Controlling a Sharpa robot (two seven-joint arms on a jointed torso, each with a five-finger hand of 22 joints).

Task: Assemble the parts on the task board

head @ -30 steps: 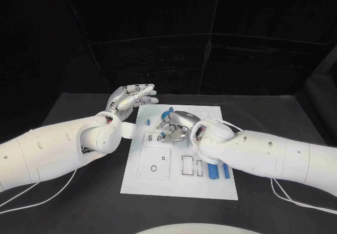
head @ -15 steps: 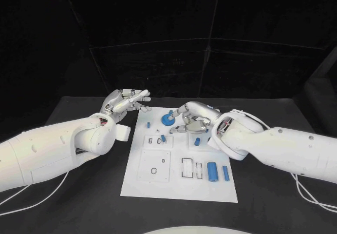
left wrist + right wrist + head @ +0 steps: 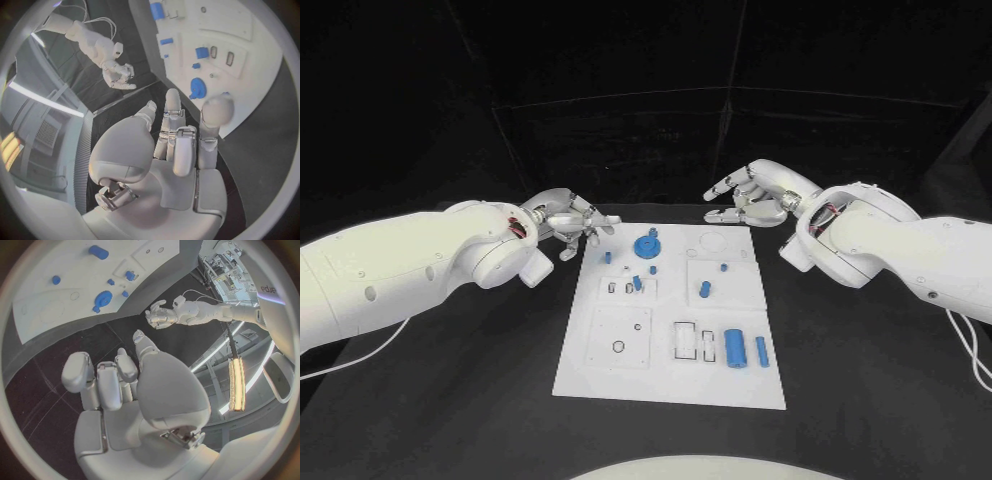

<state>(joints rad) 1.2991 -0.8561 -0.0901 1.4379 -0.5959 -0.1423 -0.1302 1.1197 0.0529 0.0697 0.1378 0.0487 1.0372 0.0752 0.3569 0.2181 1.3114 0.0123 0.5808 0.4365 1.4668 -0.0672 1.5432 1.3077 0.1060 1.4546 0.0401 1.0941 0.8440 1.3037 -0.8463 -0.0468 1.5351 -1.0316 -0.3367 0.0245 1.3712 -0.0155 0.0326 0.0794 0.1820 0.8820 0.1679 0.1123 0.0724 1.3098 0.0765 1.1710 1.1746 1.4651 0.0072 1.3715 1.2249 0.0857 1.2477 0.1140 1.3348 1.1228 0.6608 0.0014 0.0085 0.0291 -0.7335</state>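
White task board [image 3: 668, 380] (blue parts [image 3: 737, 349], seemingly loose)

One white board [image 3: 672, 380] lies on the surface, carrying one round blue disc [image 3: 646, 246], two blue cylinders [image 3: 736, 348] lying on their sides, and several smaller blue pieces [image 3: 705, 290].
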